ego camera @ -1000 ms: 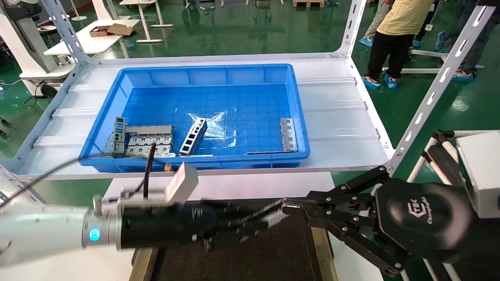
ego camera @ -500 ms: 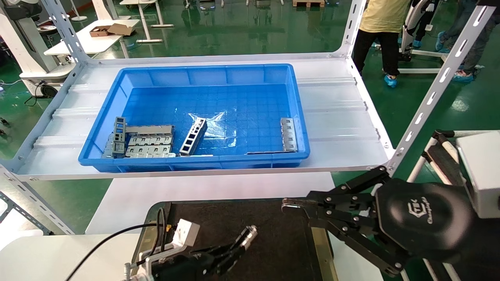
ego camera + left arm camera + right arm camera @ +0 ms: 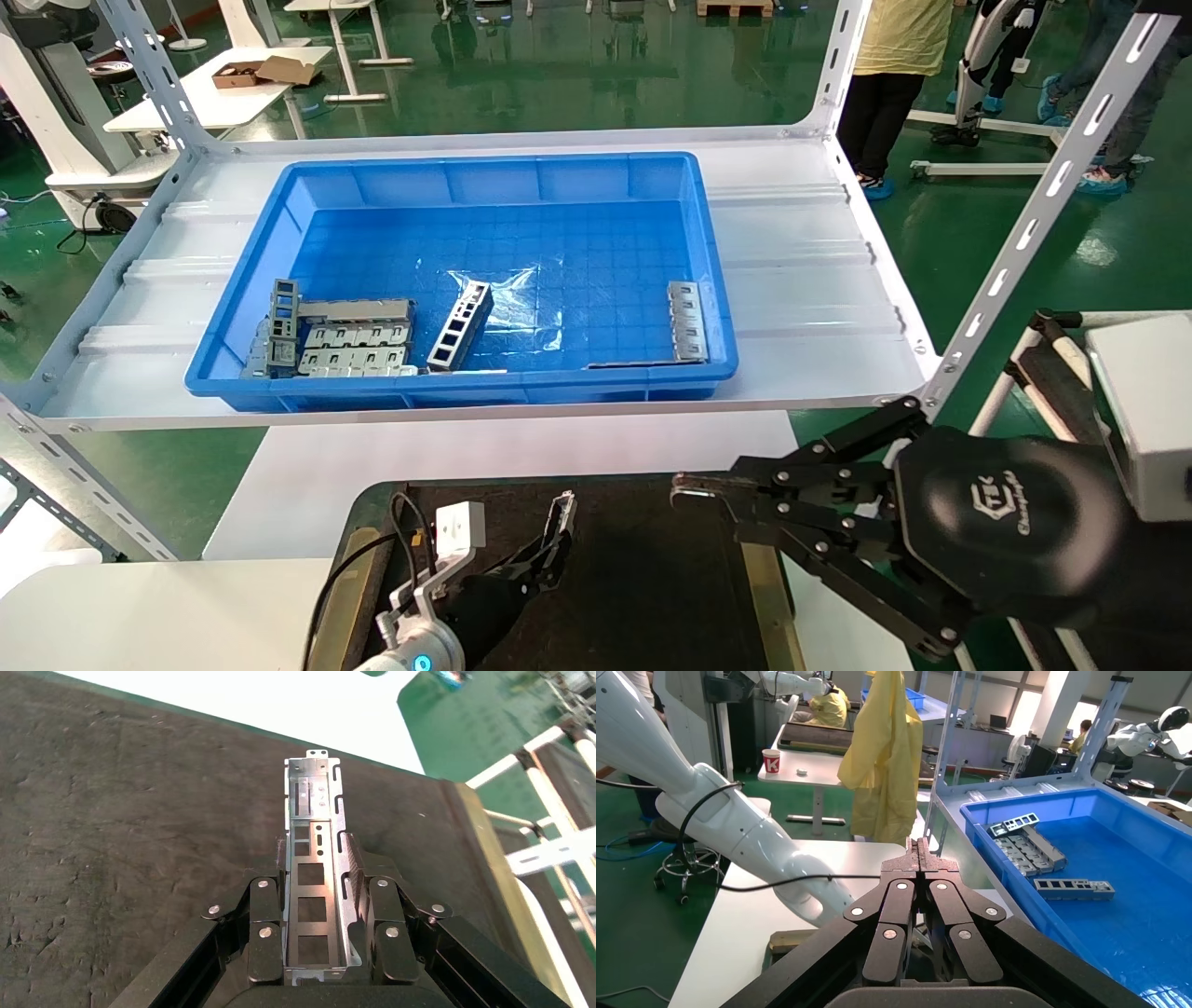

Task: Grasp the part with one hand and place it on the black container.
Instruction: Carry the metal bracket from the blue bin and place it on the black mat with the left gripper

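My left gripper (image 3: pixel 549 552) is shut on the part (image 3: pixel 563 511), a slim grey metal channel with rectangular cutouts. It holds the part tilted up over the far middle of the black container (image 3: pixel 652 596). In the left wrist view the part (image 3: pixel 313 801) sticks out past the fingers (image 3: pixel 266 913) over the container's dark felt floor (image 3: pixel 105 811); I cannot tell if it touches. My right gripper (image 3: pixel 684 486) is shut and empty, hovering over the container's right side. It also shows in the right wrist view (image 3: pixel 919 846).
A large blue bin (image 3: pixel 466 387) stands on the white rack behind the container. It holds a ladder-like strip (image 3: pixel 461 326), slotted plates (image 3: pixel 354 349) and another plate (image 3: pixel 689 321). A brass strip (image 3: pixel 764 596) edges the container's right side. People stand at the back right.
My left arm has swung from lying across the front to the bottom edge. Its gripper now points away from me with the part low over the container. The right gripper has not moved.
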